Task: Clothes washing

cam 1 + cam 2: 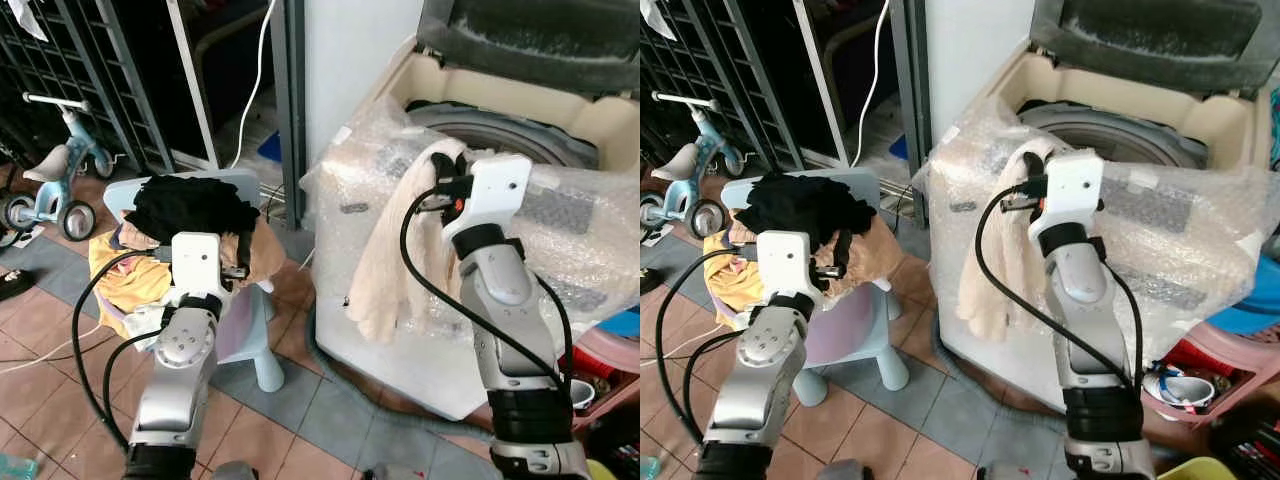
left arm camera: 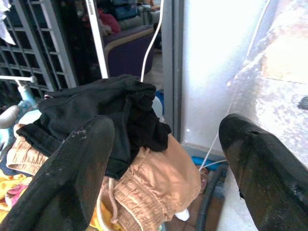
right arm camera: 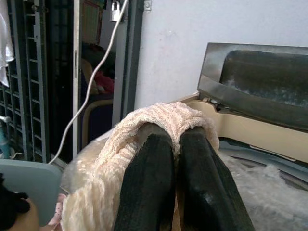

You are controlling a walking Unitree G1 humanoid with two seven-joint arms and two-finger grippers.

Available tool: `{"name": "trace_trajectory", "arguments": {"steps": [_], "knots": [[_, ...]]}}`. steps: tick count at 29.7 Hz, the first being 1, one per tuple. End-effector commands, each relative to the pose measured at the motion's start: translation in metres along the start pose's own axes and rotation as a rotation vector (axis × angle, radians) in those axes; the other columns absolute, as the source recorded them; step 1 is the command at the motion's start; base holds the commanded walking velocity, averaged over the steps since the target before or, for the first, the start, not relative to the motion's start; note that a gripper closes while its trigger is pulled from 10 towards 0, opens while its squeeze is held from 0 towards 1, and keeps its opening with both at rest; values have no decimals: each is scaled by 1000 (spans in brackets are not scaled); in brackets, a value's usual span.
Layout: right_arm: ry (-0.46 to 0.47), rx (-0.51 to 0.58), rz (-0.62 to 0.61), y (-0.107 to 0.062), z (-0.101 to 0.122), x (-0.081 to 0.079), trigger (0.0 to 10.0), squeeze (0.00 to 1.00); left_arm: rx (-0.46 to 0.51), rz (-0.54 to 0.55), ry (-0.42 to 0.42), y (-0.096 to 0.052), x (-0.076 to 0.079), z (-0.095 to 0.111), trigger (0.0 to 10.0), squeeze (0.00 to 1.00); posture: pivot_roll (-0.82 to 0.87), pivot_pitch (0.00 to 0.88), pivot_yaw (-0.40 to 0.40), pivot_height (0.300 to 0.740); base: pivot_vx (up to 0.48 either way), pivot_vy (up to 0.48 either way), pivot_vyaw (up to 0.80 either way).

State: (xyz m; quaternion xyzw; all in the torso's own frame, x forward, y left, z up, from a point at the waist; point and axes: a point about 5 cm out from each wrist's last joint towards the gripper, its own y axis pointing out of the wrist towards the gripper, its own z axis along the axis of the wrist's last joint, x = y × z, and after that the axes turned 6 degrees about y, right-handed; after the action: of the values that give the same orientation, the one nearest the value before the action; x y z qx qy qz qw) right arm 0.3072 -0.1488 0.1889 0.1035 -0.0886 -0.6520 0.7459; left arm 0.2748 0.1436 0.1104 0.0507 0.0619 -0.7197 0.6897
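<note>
Nearest to us, our left gripper (image 1: 243, 268) hovers with its jaws spread wide and empty, just on the washing machine side of the clothes pile (image 1: 190, 215) heaped on a pale blue child's chair (image 1: 250, 330), well apart from the washing machine (image 1: 500, 130). Our right gripper (image 3: 175, 139) has its jaws closed on the top of a cream knitted garment (image 1: 395, 255), and we hold it at the bubble-wrapped front corner of the machine, just short of the drum opening (image 1: 510, 130).

The garment hangs from the grip as a long strip: its long axis runs almost straight down, pinched end up beside the machine's rim, free end pointing at the floor along the machine's front face.

To do this step well, we judge that we should carry the pinched end up and across, past the rim toward the middle of the drum opening, high enough for the trailing end to clear the bubble wrap (image 1: 580, 220), which looks likely to snag a loose knit. Only once most of the length hangs over the opening should we part the jaws, otherwise the heavy tail may drag it back outside. The lid (image 1: 530, 30) stands raised behind the drum, so we keep below it.
</note>
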Motion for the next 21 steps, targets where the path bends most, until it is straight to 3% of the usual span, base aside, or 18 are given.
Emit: {"name": "trace_trajectory", "arguments": {"steps": [1, 3, 11, 14, 18, 21], "knots": [[-2, 32, 4, 1, 9, -1, 10000, 0, 15, -9, -1, -1, -2, 3, 10000, 0, -53, 0, 15, 740, 398, 0, 0], [-4, 33, 5, 2, 9, -1, 10000, 0, 17, -10, -2, -1, -2, 3, 10000, 0, -53, 0, 15, 740, 416, 0, 0], [-53, 89, 31, 23, 25, 9, 10000, 0, 20, -14, -29, -1, 2, 4, 10000, 0, -49, 0, 11, 740, 434, 0, -780], [-66, 102, 41, 27, 30, 12, 10000, 0, 16, -7, -30, -2, 1, 3, 10000, 0, -48, 0, 9, 740, 440, 0, -177], [-114, 126, 124, 36, 37, 9, 10000, 0, 7, 3, -31, -2, 0, 2, 10000, 0, -48, 0, 9, 740, 412, 0, 0], [-174, 164, 270, 44, 45, -5, 10000, 0, -14, 26, -25, -1, 1, 0, 10000, 0, -48, 0, 9, 740, 116, 0, 0]]}}
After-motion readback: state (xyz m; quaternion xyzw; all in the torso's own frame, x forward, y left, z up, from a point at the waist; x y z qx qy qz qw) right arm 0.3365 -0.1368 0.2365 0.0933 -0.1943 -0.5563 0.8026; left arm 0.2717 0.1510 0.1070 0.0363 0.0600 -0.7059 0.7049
